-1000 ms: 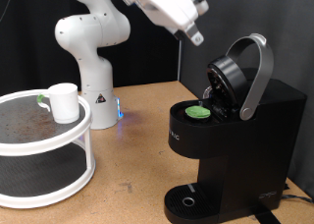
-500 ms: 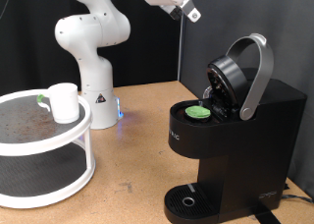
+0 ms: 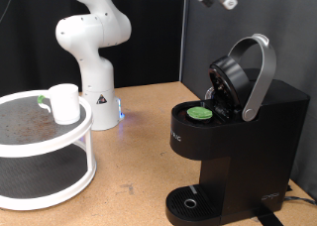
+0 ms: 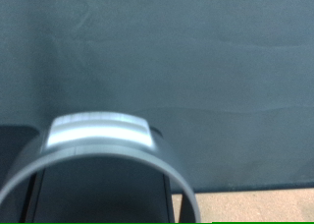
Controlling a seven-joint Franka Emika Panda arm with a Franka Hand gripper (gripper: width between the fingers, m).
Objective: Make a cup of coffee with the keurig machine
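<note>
Almost no text can be read in these pictures. On the front of the keurig machine [image 3: 238, 137], just below the black top edge in the exterior view, there are some pale letters, probably a brand name, but they are too small and too blurred to read. On the white base of the robot arm [image 3: 97, 92] there is a small dark triangle sign; what is inside the sign cannot be made out. The cup [image 3: 64, 103] carries no print on its visible side. In the wrist view no letters, numbers or labels are visible.
</note>
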